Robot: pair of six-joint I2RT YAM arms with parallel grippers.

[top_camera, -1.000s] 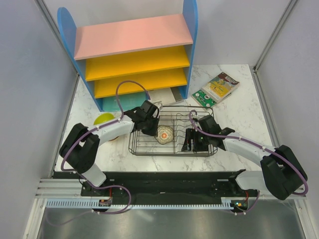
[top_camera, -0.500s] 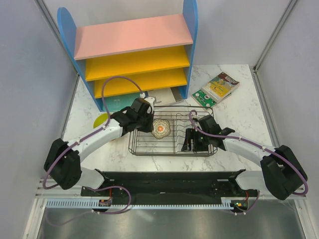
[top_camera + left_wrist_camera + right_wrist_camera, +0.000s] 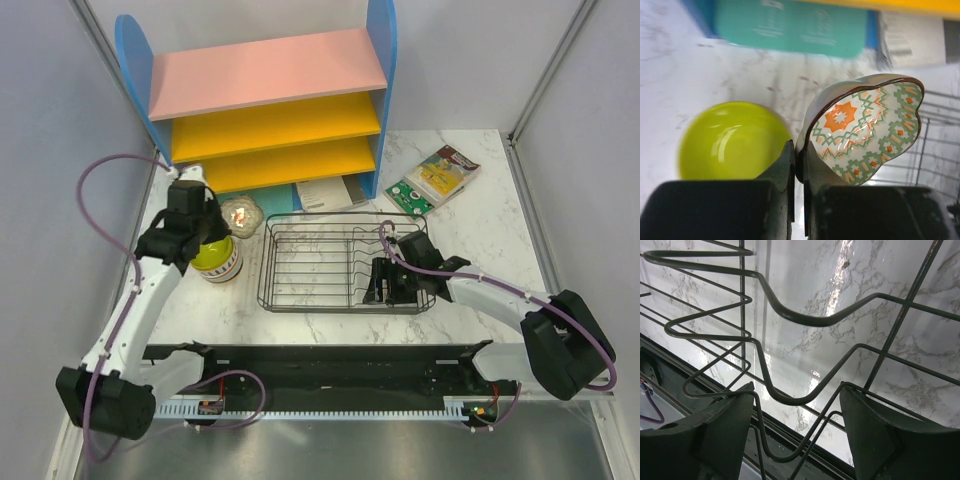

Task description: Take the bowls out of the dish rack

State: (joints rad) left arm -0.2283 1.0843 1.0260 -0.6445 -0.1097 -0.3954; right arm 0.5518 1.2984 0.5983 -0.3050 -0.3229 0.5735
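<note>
Left gripper [image 3: 799, 161] clamps patterned bowl [image 3: 865, 131] rim beside yellow bowl [image 3: 727, 141]; right gripper [image 3: 796, 390] gapes in dish rack [image 3: 320, 262].

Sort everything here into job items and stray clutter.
Job: black wire dish rack; scalloped orange-and-green patterned bowl, clamped in the left gripper; glossy lime-green bowl.
Clutter: blue shelf unit with pink and yellow boards; colourful booklets; teal book.

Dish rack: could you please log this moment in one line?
left claw: shut on patterned bowl, beside yellow bowl | right claw: open at dish rack
</note>
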